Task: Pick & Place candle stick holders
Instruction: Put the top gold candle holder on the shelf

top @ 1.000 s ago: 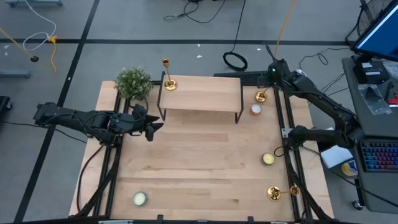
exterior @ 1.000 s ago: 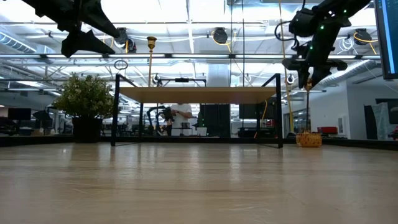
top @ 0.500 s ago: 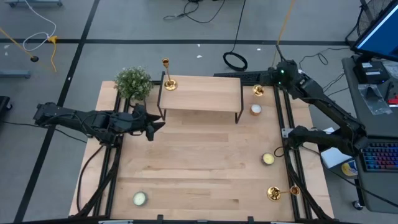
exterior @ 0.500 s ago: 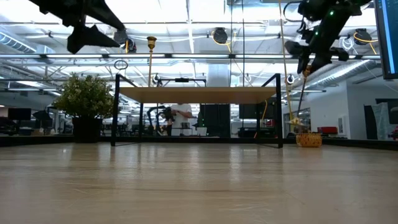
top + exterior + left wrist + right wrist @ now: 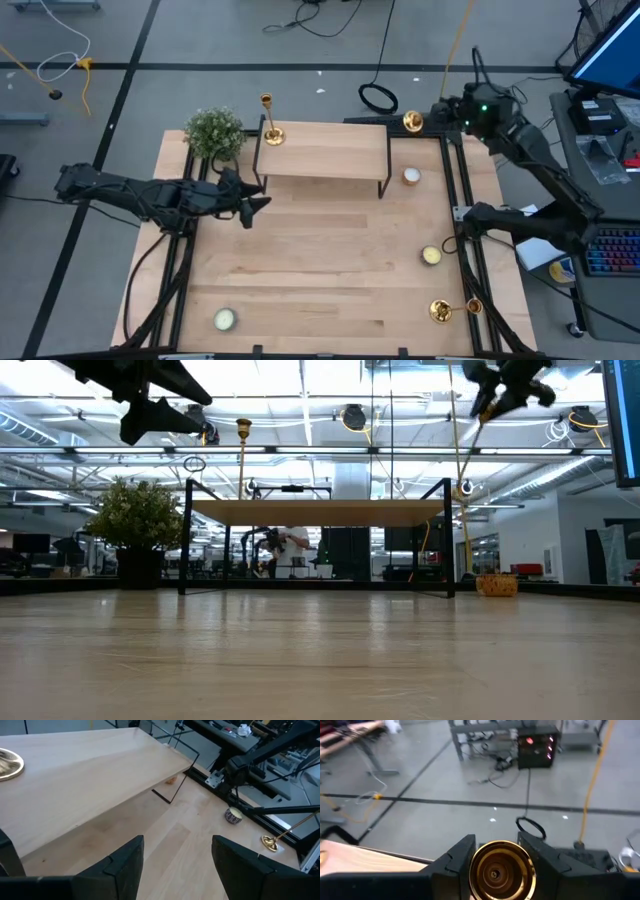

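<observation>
Overhead, my work surface was a pale wooden table (image 5: pixel 320 270) on a grey floor with cables, and a small raised wooden shelf (image 5: pixel 322 152) on dark legs stood near the far edge. At table height, an open workshop hall with ceiling lights lay behind, and a person (image 5: pixel 290 550) stood far off beyond the shelf.

A green bushy plant (image 5: pixel 214 132) stood at the far left corner. Whitish-yellow candles (image 5: pixel 411 176) lay scattered on the boards.

Three gold candle stick holders were present. The first holder (image 5: pixel 270 128) stood upright on the left end of the shelf. The second holder (image 5: pixel 447 309) stood upright at the near right corner. The third holder (image 5: pixel 503 869) was clamped by my right gripper (image 5: pixel 437 116), raised beyond the table's far right edge, its candle cup facing the wrist camera.

My left gripper (image 5: pixel 250 205) hovered left of the shelf with its fingers (image 5: pixel 122 870) apart and nothing between them.

The third holder's stem was hidden behind its cup in the wrist view.
</observation>
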Motion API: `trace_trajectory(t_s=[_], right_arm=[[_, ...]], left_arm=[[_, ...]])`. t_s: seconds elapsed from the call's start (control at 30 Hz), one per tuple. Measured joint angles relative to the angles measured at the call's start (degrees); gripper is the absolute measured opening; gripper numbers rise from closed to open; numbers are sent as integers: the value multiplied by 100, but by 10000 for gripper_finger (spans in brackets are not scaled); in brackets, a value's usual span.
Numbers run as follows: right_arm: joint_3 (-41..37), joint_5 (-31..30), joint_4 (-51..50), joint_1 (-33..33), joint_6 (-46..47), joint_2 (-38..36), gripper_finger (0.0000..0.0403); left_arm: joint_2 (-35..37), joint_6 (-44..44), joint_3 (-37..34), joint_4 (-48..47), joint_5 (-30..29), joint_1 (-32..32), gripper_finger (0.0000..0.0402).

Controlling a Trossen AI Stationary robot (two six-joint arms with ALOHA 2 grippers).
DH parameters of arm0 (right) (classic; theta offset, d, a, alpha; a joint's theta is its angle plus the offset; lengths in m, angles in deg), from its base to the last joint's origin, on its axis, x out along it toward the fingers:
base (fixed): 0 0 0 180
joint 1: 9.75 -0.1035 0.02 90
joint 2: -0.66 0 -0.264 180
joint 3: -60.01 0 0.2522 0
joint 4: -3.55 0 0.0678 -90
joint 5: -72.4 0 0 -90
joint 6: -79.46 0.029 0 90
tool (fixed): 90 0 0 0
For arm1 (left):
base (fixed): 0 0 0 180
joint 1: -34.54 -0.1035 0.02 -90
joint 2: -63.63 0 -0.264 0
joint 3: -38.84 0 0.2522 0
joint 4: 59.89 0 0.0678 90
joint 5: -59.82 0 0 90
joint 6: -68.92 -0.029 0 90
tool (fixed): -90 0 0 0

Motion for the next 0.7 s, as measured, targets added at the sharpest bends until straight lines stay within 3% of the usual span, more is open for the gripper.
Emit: trace_trajectory(t_s=[0.4, 0.7], right_arm=[[983, 78, 31, -1371, -377, 650, 129], [1093, 1108, 588, -2255, -438, 1415, 129]], left_arm=[[-574, -742, 0, 1617, -7, 0, 232], [-1052, -1402, 66, 2793, -27, 0, 232]])
